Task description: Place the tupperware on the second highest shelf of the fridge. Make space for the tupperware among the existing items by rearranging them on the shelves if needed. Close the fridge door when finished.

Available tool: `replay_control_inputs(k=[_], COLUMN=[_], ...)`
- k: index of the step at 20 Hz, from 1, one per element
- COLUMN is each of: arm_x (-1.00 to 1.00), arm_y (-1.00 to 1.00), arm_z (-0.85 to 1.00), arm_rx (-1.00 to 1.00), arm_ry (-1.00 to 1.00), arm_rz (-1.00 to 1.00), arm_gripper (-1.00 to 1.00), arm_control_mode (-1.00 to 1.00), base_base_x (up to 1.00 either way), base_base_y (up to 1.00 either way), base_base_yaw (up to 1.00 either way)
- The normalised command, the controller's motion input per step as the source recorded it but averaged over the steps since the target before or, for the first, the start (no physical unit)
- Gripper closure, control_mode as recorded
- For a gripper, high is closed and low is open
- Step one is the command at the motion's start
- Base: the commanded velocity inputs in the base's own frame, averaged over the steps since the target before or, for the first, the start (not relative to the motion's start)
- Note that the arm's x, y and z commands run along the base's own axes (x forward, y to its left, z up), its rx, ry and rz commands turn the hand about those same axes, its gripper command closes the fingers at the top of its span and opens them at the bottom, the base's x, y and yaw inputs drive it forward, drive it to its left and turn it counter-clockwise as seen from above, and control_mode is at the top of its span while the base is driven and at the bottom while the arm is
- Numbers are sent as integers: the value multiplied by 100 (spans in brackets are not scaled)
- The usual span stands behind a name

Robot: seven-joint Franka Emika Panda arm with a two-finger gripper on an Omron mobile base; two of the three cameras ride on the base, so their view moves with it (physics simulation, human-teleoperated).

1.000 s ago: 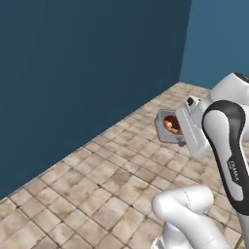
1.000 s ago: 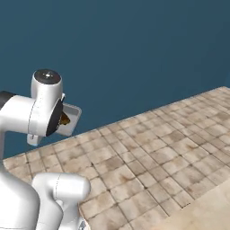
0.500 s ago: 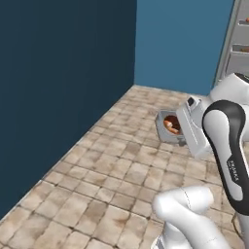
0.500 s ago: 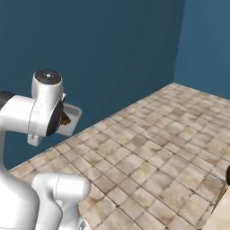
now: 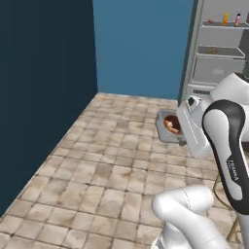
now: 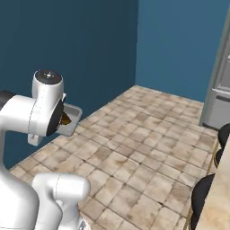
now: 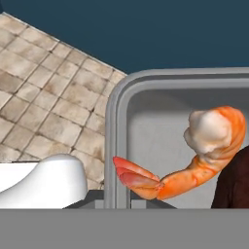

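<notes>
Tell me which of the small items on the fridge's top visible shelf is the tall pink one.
The pink bottle with a dark cap, rightmost on that shelf. The yellow-orange carton beside it is also upright; the small orange round fruit farther left is low.

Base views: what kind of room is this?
Probably a kitchen: an open fridge with stocked shelves, a tiled floor, and blue walls. The arm carries a tupperware of food.

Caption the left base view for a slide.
Robot arm carries the tupperware of orange food over a tiled floor toward the open fridge, shelves visible at upper right.
</notes>
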Motion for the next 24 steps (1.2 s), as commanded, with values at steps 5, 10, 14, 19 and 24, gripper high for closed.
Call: replay_control_inputs(k=[5, 10, 14, 19, 24], arm_x=[0, 0, 0, 0, 0], arm_y=[0, 0, 0, 0, 0], arm_z=[0, 0, 0, 0, 0], arm_rx=[0, 0, 0, 0, 0], arm_ry=[0, 0, 0, 0, 0], arm_rz=[0, 0, 0, 0, 0], arm_gripper=[100, 100, 100, 100, 100], arm_control_mode=[100, 100, 100, 100, 100], base_base_x=[100, 100, 100, 100, 100], base_base_y=[-36, -3, 0, 0, 0], base_base_yaw=[-32, -30, -31, -29, -26])
